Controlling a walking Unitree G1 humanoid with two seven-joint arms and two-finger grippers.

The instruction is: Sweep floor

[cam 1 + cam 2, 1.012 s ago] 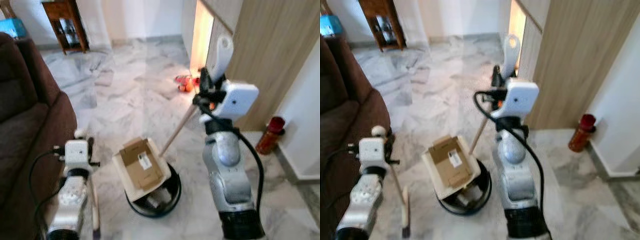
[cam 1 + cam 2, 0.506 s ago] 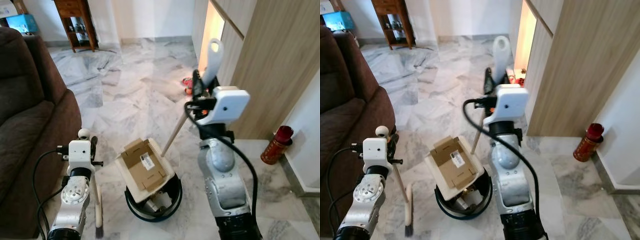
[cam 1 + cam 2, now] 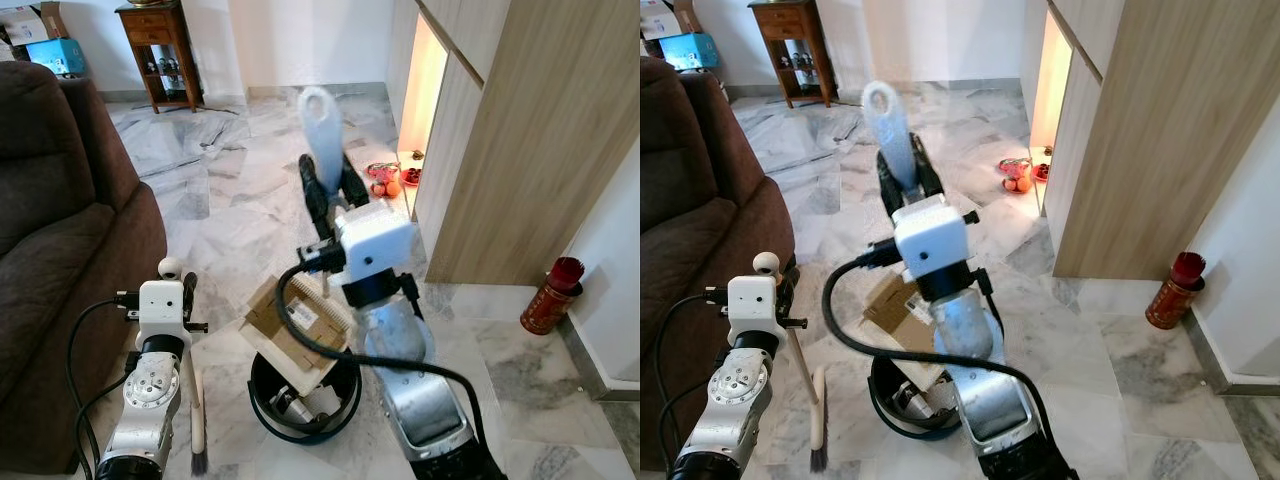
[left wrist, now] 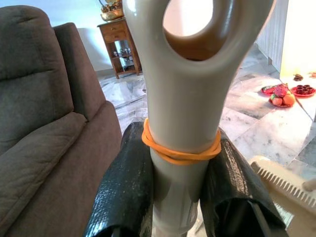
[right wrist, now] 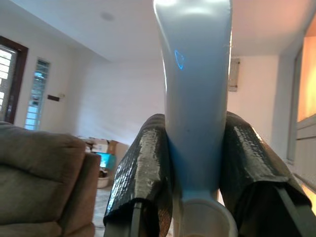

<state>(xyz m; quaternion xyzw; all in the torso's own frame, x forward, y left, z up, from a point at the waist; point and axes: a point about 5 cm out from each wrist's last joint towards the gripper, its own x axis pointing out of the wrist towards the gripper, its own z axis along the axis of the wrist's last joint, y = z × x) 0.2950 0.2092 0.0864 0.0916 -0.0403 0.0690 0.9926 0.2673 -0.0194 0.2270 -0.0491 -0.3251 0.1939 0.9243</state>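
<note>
The right gripper [image 3: 325, 185] pinches the pale grey plastic handle [image 3: 320, 130] of a cream dustpan [image 3: 300, 340], tilted over the round black waste bin [image 3: 300, 400]. Emptying it cleanly probably means keeping its lip inside the rim. The left gripper [image 4: 180, 163] clamps the beige broom handle [image 4: 190, 84]; its brush [image 3: 198, 455] rests on the marble floor [image 3: 250, 200] beside the brown sofa [image 3: 60, 230].

I stood in a home's living room. A brown sofa [image 3: 60, 230] filled the left of the frame, a small wooden side table [image 3: 160, 45] sat at the upper left against a white wall, polished marble floor [image 3: 240, 190] spread across the middle, and a wood-panelled partition [image 3: 520, 140] rose at the right.
</note>
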